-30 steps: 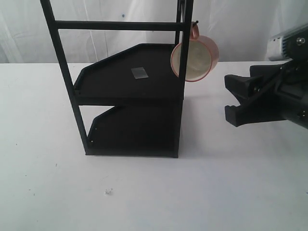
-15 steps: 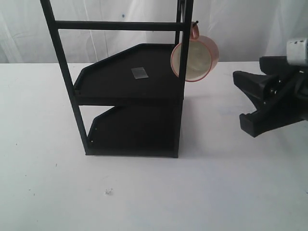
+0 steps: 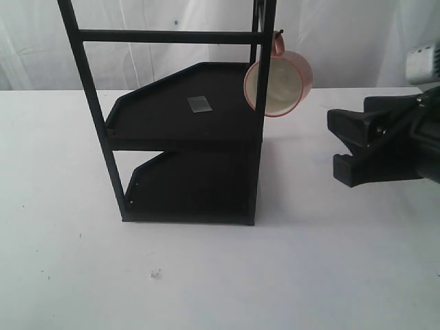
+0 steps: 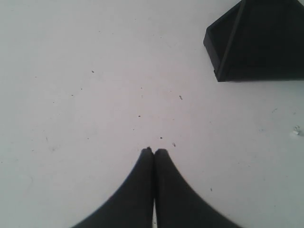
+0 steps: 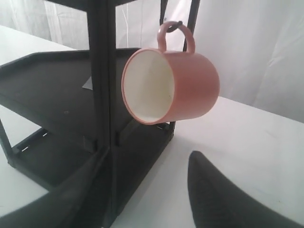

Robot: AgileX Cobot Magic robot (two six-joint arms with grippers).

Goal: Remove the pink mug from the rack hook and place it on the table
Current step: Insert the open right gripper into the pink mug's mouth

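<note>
Bench (image 3: 289,282): white, speckled. Left pincer (image 4: 153,151): pressed together above bench. Right pincer (image 3: 338,146): spread, facing mug, apart from it. 1 mug (image 3: 278,84): hangs by handle on hook (image 3: 278,32) of rack (image 3: 185,124). Risk: a straight pull snags the handle and tips the rack.

The white table (image 3: 330,275) carries a black rack (image 3: 185,179), which stands on its left half with its base flat on the surface. A small white crumb (image 3: 155,273) lies on the table near the front of the rack. Tiny dark specks (image 4: 180,97) are scattered over the bare tabletop.
</note>
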